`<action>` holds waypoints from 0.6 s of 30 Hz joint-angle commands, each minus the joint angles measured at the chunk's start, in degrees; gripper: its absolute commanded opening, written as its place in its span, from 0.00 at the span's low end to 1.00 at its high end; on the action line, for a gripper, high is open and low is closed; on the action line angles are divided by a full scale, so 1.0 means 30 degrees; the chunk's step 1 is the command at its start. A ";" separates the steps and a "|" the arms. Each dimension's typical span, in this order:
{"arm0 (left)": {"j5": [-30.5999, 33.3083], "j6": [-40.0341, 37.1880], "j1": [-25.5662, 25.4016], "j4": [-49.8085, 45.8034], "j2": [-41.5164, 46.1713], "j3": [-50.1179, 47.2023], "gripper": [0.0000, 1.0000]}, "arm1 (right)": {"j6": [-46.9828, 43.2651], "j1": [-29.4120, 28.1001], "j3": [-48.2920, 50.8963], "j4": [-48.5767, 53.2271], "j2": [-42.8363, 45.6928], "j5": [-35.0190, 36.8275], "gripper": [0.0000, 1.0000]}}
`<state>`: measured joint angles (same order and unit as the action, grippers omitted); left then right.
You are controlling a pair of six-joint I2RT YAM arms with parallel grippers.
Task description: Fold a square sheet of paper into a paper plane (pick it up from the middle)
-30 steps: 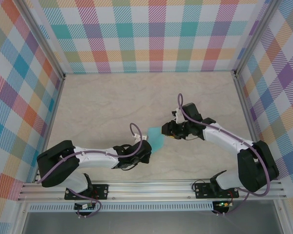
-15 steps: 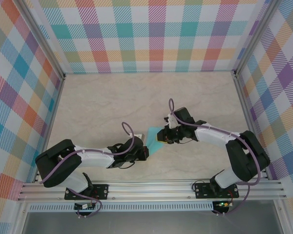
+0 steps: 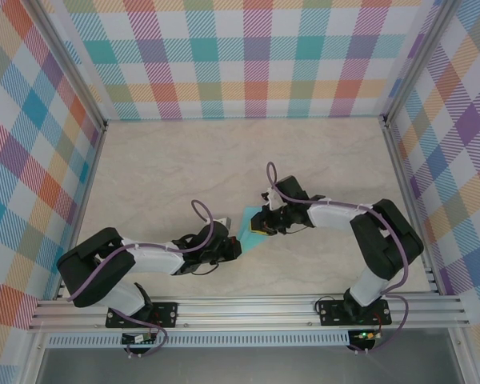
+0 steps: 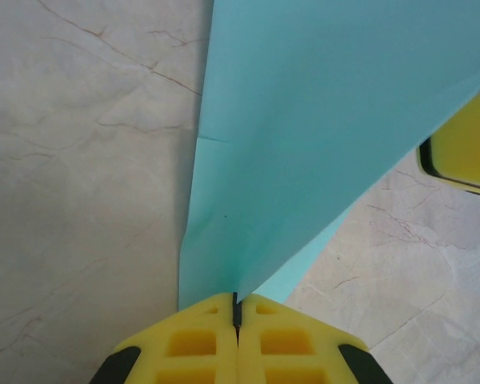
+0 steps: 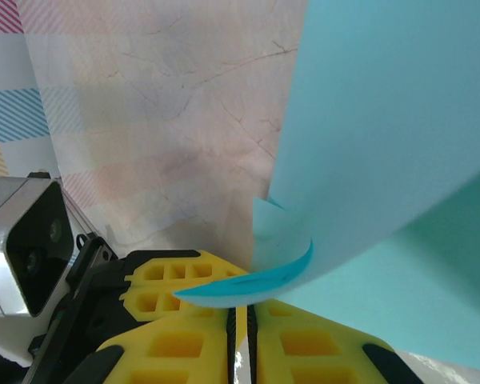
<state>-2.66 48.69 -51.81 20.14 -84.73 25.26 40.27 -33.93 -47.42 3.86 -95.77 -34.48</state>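
Begins on the left with the left jaws pressed fully together on a near edge of the square sheet of paper (image 4: 320, 136), gripping it where two layers meet. Hangs between the two arms over the front middle of the tabletop (image 3: 184, 168), fanning up and away from that grip. Reads as plain light turquoise, doubled over along one long slanting crease, with a deeper-toned under-layer peeking out below the upper one. Ends at the right in a small curl lying across the tips of the right jaws, closed down to a thin slit; cannot tell whether pinched there or merely resting. Looks early in the folding: one fold seemingly in, but no pointed nose, no wings, no paper plane yet. Leaves the further creases and the shaping of the dart to do.
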 commanded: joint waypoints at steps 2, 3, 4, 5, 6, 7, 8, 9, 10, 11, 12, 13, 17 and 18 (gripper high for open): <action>-0.0511 0.0240 0.0464 0.0405 -0.0264 -0.0273 0.03 | 0.0155 -0.0115 -0.0795 -0.0386 -0.0655 0.0148 0.14; -0.0711 0.0234 0.0548 0.0513 -0.0340 -0.0274 0.03 | 0.0195 -0.0115 -0.0849 -0.0323 -0.0756 0.0282 0.15; -0.0809 0.0264 0.0626 0.0507 -0.0400 -0.0274 0.03 | 0.0177 -0.0115 -0.0865 -0.0308 -0.0834 0.0385 0.15; -0.0862 0.0265 0.0686 0.0500 -0.0411 -0.0274 0.03 | 0.0198 -0.0117 -0.0893 -0.0255 -0.0919 0.0468 0.15; -0.0951 0.0251 0.0779 0.0523 -0.0468 -0.0270 0.03 | 0.0199 -0.0115 -0.0953 -0.0200 -0.1008 0.0588 0.15; -0.1052 0.0265 0.0908 0.0519 -0.0491 -0.0274 0.02 | 0.0199 -0.0115 -0.0980 -0.0137 -0.1101 0.0674 0.15; -0.1179 0.0292 0.1039 0.0556 -0.0590 -0.0271 0.03 | 0.0199 -0.0114 -0.1008 -0.0164 -0.1208 0.0711 0.15; -0.1425 0.0280 0.1163 0.0613 -0.0665 -0.0276 0.03 | 0.0240 -0.0115 -0.1010 -0.0147 -0.1289 0.0820 0.15; -0.1688 0.0252 0.1281 0.0654 -0.0824 -0.0194 0.03 | 0.0243 -0.0115 -0.1010 -0.0187 -0.1341 0.0840 0.15; -0.1951 0.0194 0.1368 0.0747 -0.0960 -0.0161 0.02 | 0.0257 -0.0115 -0.1010 -0.0275 -0.1345 0.0754 0.15; -0.2274 0.0149 0.1428 0.0936 -0.1102 -0.0129 0.02 | 0.0284 -0.0115 -0.1010 -0.0305 -0.1294 0.0662 0.15; -0.2459 0.0173 0.1500 0.0984 -0.1254 -0.0084 0.02 | 0.0356 -0.0115 -0.0918 -0.0410 -0.1126 0.0585 0.15; -0.3183 0.0302 0.1754 0.1744 -0.1659 -0.0071 0.02 | 0.0404 -0.0115 -0.0351 -0.0982 -0.0097 0.0273 0.15; -0.3363 0.0307 0.1816 0.1935 -0.1697 -0.0035 0.02 | 0.0404 -0.0115 -0.0204 -0.1099 0.0077 0.0028 0.15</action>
<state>-10.31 48.97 -47.31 24.88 -88.18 25.21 41.21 -33.93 -48.95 2.98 -98.37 -32.53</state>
